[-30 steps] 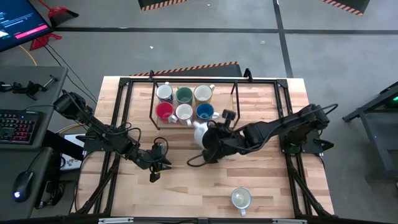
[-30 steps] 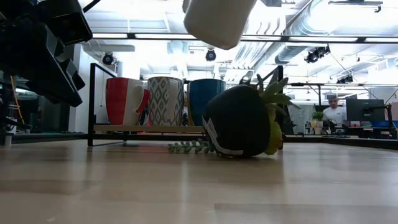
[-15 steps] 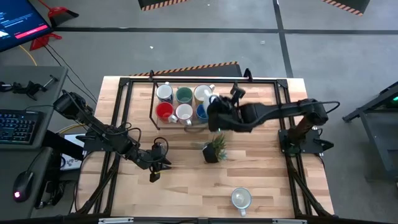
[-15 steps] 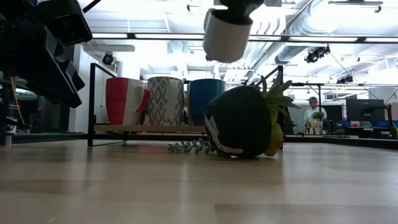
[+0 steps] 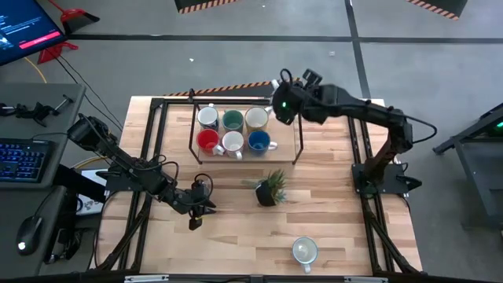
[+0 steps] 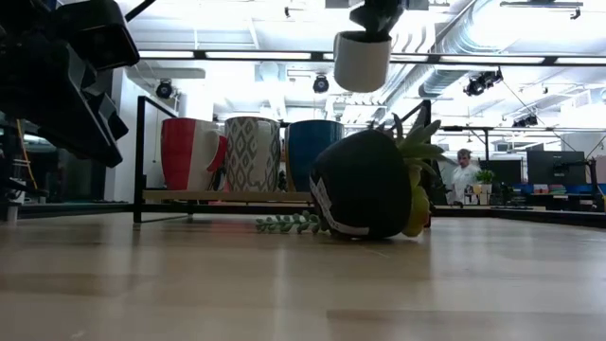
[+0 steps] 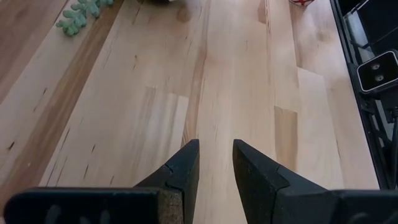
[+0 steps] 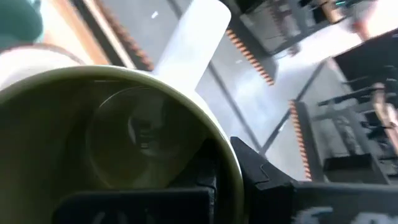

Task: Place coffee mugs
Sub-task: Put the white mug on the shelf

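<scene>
1. While the right pincer (image 5: 281, 108) is clamped on the rim of a white mug (image 6: 362, 60) and holds it in the air near the back right corner of the rack (image 5: 298, 134), the hold is a thin one: one finger inside the wall, one outside. A knock against the rack's frame could, I judge, twist the mug loose and drop it onto the mugs below.
2. Six mugs already stand in the rack in two rows, among them a red mug (image 5: 207, 141), a blue mug (image 5: 259, 141) and a teal mug (image 5: 233, 120). The open room lies at the right end, so a descent too far left would set the carried mug down on the cream mug (image 5: 256, 118) next to it.
3. The left pincer (image 5: 195, 217) hangs low over the front left of the bench (image 5: 330, 204), half open with nothing between its fingers, well apart from the rack. One more white mug (image 5: 304, 251) waits near the front edge, and the small plant (image 5: 271, 188) lies between it and the rack, a thing to steer round.
4. Only the high view shows the rack's free space and the mug's place over it. The low view shows its height above the rack, which the high view hides. The right wrist view alone shows the finger inside the mug's mouth. The left wrist view confirms empty, parted fingers over bare wood.
</scene>
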Available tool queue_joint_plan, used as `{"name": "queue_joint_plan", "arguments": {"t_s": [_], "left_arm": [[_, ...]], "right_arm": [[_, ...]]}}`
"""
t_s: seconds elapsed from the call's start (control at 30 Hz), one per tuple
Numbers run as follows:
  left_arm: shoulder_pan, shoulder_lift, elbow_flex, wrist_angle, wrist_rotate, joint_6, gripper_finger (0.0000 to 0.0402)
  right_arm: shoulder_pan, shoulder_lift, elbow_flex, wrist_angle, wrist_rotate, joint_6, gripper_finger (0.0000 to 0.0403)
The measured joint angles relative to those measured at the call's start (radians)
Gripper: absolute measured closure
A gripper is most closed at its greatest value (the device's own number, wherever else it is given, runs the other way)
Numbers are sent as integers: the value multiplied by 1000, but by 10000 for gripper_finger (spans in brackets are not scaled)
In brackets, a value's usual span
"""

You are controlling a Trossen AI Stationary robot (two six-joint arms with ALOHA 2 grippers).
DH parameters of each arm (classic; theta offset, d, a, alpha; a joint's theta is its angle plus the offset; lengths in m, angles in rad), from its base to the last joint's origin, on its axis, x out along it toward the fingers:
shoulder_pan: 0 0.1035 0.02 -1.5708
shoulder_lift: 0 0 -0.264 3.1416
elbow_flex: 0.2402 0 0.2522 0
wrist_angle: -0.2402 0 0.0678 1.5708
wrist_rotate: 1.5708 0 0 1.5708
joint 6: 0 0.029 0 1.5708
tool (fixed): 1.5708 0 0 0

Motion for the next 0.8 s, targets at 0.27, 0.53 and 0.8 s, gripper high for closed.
{"name": "queue_joint_plan", "arguments": {"t_s": [0.27,0.53,0.8], "left_arm": [[0,0,0,-2,1,0,314],[0,0,0,-2,1,0,314],[0,0,0,-1,2,0,314]], "right_arm": [[-151,4,-1,36,-196,-92,403],[-192,37,-2,66,-312,-104,403],[-196,107,-2,55,-334,-84,403]]}}
